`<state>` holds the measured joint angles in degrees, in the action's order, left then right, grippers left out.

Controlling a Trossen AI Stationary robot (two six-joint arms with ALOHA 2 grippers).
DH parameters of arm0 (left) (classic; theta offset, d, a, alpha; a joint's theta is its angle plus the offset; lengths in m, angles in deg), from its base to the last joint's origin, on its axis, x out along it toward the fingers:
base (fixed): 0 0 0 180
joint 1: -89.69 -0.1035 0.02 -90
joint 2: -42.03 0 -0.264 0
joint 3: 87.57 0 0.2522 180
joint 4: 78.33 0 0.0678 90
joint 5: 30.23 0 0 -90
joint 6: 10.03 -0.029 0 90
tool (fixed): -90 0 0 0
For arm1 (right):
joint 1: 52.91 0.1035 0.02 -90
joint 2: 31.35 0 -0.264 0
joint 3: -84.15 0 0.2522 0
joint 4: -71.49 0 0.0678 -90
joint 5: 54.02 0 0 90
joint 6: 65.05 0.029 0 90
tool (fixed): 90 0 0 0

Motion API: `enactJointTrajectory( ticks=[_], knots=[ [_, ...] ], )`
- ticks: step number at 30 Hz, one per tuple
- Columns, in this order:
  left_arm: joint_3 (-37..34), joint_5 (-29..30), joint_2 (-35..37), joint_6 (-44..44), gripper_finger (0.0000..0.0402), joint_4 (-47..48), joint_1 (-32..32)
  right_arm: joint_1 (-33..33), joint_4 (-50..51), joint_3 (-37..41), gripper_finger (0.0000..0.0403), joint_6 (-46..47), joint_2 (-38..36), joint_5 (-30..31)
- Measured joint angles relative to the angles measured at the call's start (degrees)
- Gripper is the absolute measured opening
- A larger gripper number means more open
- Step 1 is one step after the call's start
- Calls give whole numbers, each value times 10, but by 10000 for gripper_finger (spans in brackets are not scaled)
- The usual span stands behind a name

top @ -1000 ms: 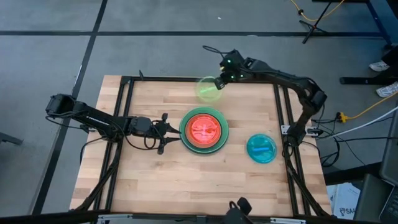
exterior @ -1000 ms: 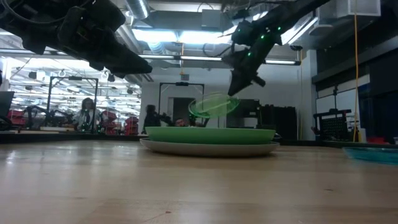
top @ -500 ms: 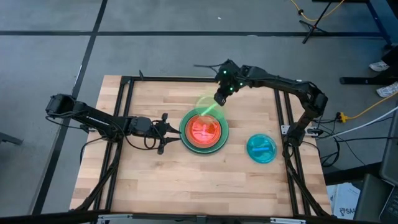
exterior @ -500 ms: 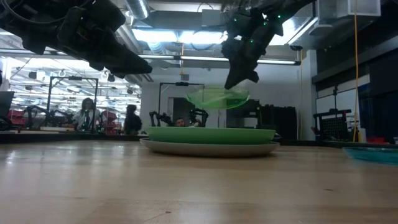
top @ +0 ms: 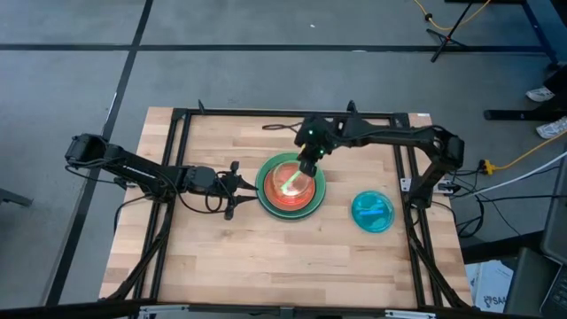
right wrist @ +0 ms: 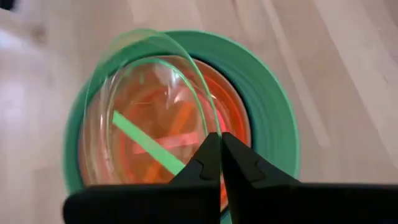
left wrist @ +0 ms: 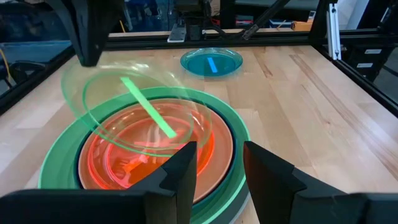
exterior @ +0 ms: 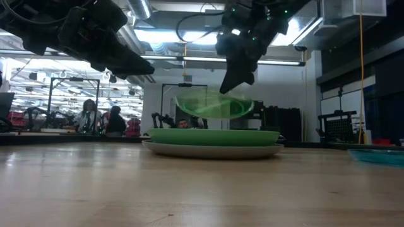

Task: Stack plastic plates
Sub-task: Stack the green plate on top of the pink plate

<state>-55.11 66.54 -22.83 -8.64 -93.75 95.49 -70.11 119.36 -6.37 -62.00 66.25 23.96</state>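
Observation:
My right gripper is shut on the small translucent lime plate, which hovers over the stack at the table's middle. In the low view the lime plate floats just above the stack's light green plate, which rests on a grey one. The translucent orange plate tops the stack, inside a brown ring and a green rim. The cyan plate lies flat on the table to the right. My left gripper waits open, left of the stack. My right gripper pinches the lime plate's rim between its two fingers, on the plate's far-right side. The fingers slant down from above and from the far right. The plate is lifted clear of the stack and tilted.
The black frame rails run along the table's left, far and right sides. Bare wood lies between the stack and the near edge. People and equipment show in the room beyond the table in the low view.
My right gripper has carried the lime plate from near the table's far edge toward the near side and a little left, until it hangs over the stack. The plate has stayed lifted and shut in the fingers.

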Motion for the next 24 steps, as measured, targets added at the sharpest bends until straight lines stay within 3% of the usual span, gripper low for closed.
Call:
enactJointTrajectory(
  ticks=[5,24],
  knots=[
    [0,0,0,0,124,0,0,11,-33,30,1,0,0,44],
    [0,0,0,0,124,0,0,11,-122,112,12,18,0,16]
  ],
)
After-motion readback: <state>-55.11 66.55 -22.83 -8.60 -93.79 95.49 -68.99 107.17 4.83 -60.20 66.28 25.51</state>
